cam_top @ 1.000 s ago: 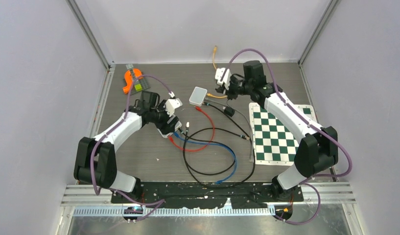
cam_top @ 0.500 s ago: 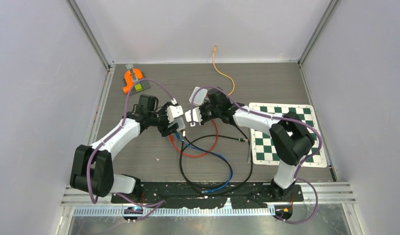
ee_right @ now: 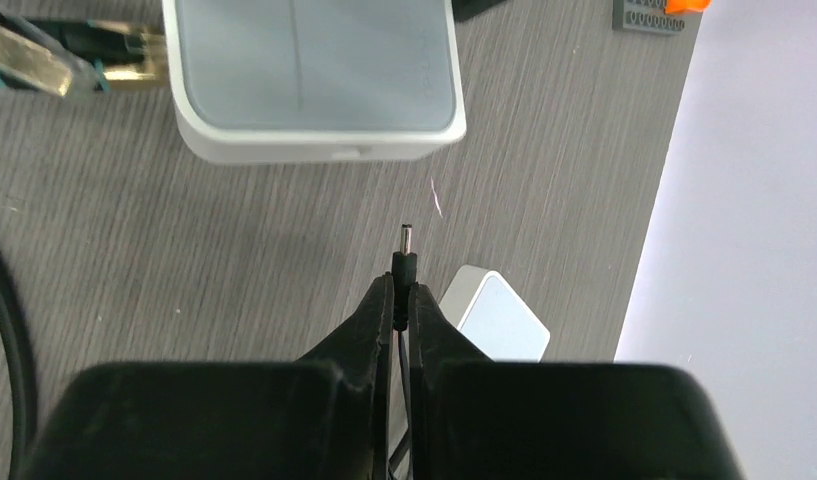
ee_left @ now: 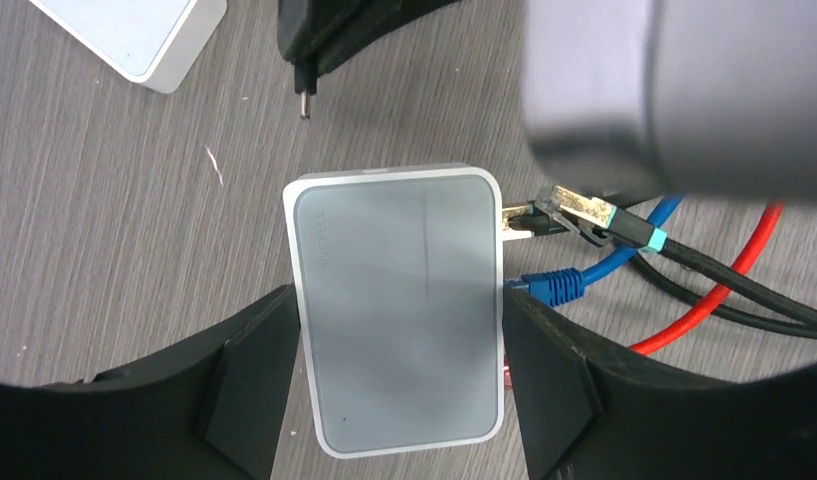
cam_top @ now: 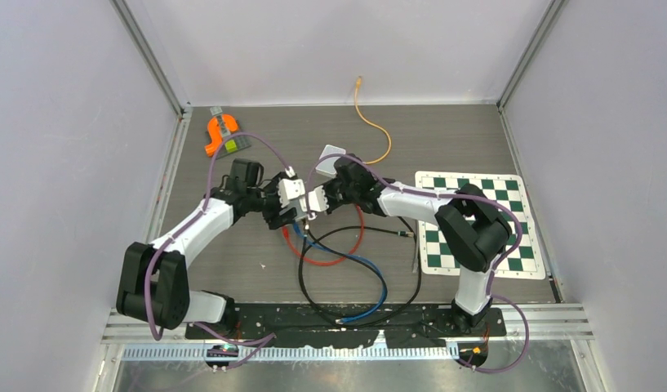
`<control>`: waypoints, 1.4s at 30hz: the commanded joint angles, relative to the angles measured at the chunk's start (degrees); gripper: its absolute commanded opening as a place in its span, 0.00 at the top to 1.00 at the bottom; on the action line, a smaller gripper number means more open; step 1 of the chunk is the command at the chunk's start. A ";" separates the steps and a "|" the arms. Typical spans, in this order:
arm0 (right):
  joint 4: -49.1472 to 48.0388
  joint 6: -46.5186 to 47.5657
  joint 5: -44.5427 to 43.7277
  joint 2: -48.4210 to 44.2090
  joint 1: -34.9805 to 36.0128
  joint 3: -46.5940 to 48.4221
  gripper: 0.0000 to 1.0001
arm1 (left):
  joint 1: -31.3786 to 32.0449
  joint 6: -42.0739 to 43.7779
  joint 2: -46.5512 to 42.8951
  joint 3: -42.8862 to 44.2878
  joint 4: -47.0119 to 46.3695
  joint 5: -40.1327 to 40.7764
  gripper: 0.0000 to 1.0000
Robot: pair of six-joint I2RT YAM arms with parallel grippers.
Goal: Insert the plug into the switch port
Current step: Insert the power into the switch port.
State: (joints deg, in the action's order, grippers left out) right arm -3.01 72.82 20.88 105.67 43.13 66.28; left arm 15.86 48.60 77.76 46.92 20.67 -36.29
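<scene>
- left gripper (ee_left: 396, 385): jaws wide, pressed against both sides of the grey switch (ee_left: 396, 290);
- right gripper (ee_right: 402, 300): jaws pinched on the black plug (ee_right: 407, 250), its tip near the switch, not touching

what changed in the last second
The right pincer, shut on the plug, swung from the far side leftward and nearer, stopping close to the switch. The left pincer kept holding the switch, barely shifting. The small white box stayed put.
</scene>
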 commanded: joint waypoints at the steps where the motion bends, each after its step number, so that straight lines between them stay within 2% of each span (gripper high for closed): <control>1: -6.41 0.42 -0.31 -0.52 2.63 0.19 0.95 | 0.58 0.30 -0.25 2.29 -1.29 -2.14 0.47; 17: -15.91 -1.19 -1.26 -4.23 3.89 -7.04 0.95 | 0.49 -2.96 3.37 9.82 6.25 -0.04 0.45; 25: -20.91 -0.68 -2.98 -6.11 4.94 -10.11 0.95 | 0.41 -4.12 5.85 14.77 11.76 -2.08 0.45; 33: -24.72 0.73 -5.96 -6.08 6.22 -10.93 0.95 | 0.36 -4.04 6.63 15.92 14.14 -2.21 0.45; 42: -24.20 3.08 -5.52 -5.28 7.27 -10.56 0.95 | -0.05 -3.59 6.87 16.24 14.91 -2.78 0.46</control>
State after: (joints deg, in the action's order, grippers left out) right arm -22.70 73.71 14.44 102.56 49.19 55.31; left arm 16.03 44.99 84.71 60.75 35.09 -35.05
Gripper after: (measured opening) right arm 0.091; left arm 0.713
